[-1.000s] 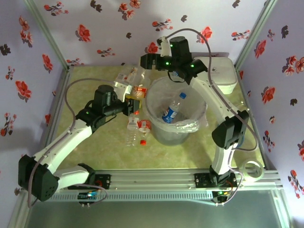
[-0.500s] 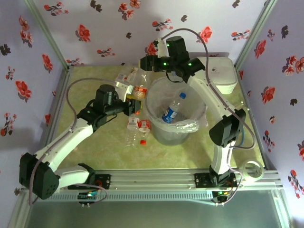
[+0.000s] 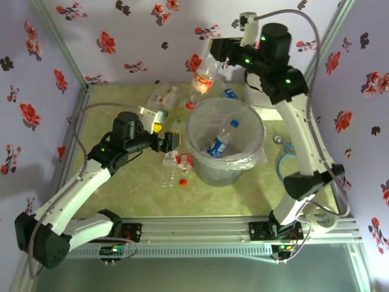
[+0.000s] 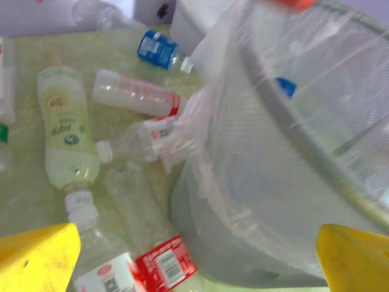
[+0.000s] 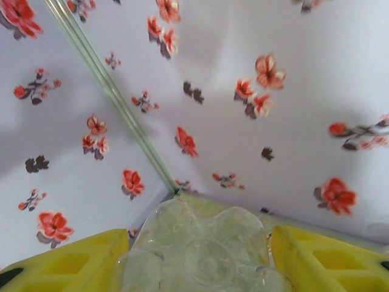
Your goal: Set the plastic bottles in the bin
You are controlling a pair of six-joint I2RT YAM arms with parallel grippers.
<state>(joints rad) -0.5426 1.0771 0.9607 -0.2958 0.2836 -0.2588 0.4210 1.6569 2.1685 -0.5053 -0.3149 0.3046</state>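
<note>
Left claw [image 3: 168, 143]: jaws wide open, holding nothing, hovering just left of the bin [image 3: 214, 175]. Under it on the tabletop [image 3: 243, 194] is a lying red-label bottle [image 4: 159, 267]. In the wrist view it sits between my fingers, long axis diagonal to the jaw line. Farther out are a yellowish bottle [image 4: 64, 137] and a clear red-banded bottle [image 4: 137, 94]. A blue-label bottle [image 4: 157, 48] lies beyond them near the bin's far side. The left arm is the nearer one for this whole cluster.

Bin contents: one binned blue-label bottle [image 3: 219, 145], leaning cap-up on the wall, and otherwise bag liner.

Right claw [image 5: 200, 258]: closed on the base of a held red-label bottle [image 3: 201, 80], raised high. From the top view it hangs tilted, cap down, about over the bin's far-left rim. The mouth lies toward me and slightly right. My read: shift over the mouth, then release. The risk is the cap clipping the rim.
</note>
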